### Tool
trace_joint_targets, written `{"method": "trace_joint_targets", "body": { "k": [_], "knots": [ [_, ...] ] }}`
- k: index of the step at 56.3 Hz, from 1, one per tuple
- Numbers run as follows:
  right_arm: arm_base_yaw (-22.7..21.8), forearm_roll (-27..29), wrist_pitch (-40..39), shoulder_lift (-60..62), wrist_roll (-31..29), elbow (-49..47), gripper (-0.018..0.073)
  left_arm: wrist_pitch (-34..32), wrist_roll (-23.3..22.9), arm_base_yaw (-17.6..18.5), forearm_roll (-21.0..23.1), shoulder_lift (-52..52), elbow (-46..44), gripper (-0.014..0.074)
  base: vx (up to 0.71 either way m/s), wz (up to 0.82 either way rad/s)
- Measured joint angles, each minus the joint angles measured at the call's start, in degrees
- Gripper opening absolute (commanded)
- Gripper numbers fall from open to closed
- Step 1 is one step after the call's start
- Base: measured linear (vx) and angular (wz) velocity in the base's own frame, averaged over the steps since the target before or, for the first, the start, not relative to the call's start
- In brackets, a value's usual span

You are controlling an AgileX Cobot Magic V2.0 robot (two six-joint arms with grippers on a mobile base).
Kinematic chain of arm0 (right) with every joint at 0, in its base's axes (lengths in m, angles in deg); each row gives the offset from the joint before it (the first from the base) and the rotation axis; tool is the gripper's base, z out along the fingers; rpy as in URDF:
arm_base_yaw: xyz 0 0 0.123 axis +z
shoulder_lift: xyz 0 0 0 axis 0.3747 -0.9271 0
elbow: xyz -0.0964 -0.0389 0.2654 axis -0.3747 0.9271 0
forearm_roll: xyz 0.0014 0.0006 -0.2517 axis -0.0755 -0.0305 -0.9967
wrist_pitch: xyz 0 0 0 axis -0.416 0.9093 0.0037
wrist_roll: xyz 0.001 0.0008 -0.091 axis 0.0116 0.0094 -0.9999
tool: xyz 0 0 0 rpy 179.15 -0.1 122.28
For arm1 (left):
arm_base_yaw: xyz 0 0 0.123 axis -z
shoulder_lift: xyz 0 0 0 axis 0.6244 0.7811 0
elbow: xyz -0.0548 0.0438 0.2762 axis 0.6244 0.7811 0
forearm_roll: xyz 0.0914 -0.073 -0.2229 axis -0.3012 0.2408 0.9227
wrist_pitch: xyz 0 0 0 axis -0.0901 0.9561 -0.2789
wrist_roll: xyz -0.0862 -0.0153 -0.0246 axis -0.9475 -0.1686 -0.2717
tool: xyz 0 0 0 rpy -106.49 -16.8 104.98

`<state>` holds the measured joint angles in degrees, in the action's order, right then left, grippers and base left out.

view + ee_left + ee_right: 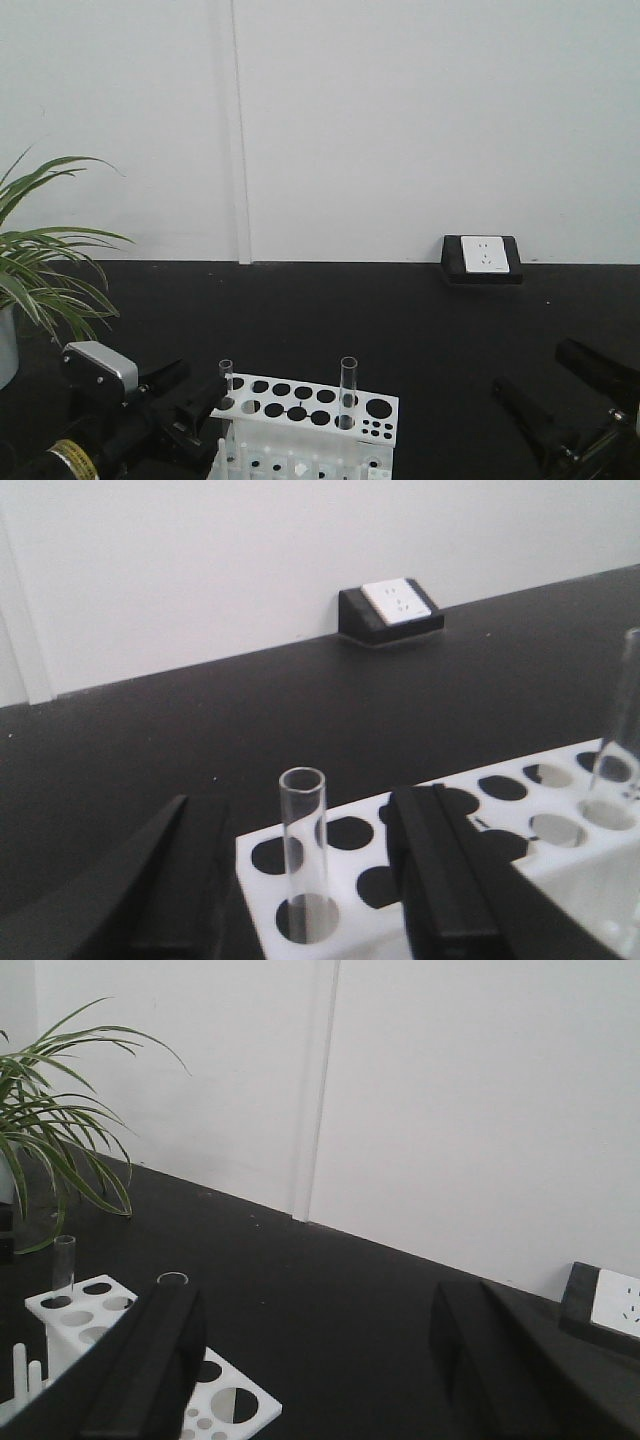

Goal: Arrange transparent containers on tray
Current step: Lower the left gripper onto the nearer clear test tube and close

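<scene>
My left end effector [305, 875] moves in, spread, toward a test tube [302, 840] standing upright just ahead of its jaws in the white rack's [388, 408] corner hole, the pick not yet made; next, I judge, a squeeze and straight lift, while the right end effector [315, 1360] hangs spread, empty.

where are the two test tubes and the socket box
corner test tube [302, 850]: left wrist view, middle of its glass shaft.
mid-rack test tube [348, 392]: front view, middle of its shaft.
socket box [487, 254]: front view, white faceplate.
</scene>
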<state>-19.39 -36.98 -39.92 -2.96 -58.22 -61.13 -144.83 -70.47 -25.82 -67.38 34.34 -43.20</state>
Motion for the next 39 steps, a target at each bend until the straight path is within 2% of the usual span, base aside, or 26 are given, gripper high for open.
{"method": "trace_joint_targets", "body": {
  "k": [22, 27, 28, 30, 35, 39],
  "knots": [
    [0.0, 0.2, -0.2, 0.0, 0.0, 0.0, 0.0522, 2.7, -2.8, 0.0, -0.7, 5.2, -6.8, 0.0535, 0.00, 0.00],
    [0.0, 0.2, -0.2, 0.0, 0.0, 0.0, 0.0522, 2.9, -3.6, 0.0, -2.2, 6.8, -8.3, 0.0535, 0.00, 0.00],
    [0.0, 0.2, -0.2, 0.0, 0.0, 0.0, 0.0522, 3.2, -4.4, 0.0, -4.4, 8.7, -9.8, 0.0533, 0.00, 0.00],
    [0.0, 0.2, -0.2, 0.0, 0.0, 0.0, 0.0522, 3.4, -4.4, 0.0, -4.8, 9.3, -10.3, 0.0531, 0.00, 0.00],
    [0.0, 0.2, -0.2, 0.0, 0.0, 0.0, 0.0522, 3.7, -4.4, 0.0, -5.0, 10.3, -11.1, 0.0500, 0.00, 0.00],
    [0.0, 0.2, -0.2, 0.0, 0.0, 0.0, 0.0522, 3.8, -4.5, 0.0, -5.0, 10.7, -11.2, 0.0434, 0.00, 0.00]
  ]
}}
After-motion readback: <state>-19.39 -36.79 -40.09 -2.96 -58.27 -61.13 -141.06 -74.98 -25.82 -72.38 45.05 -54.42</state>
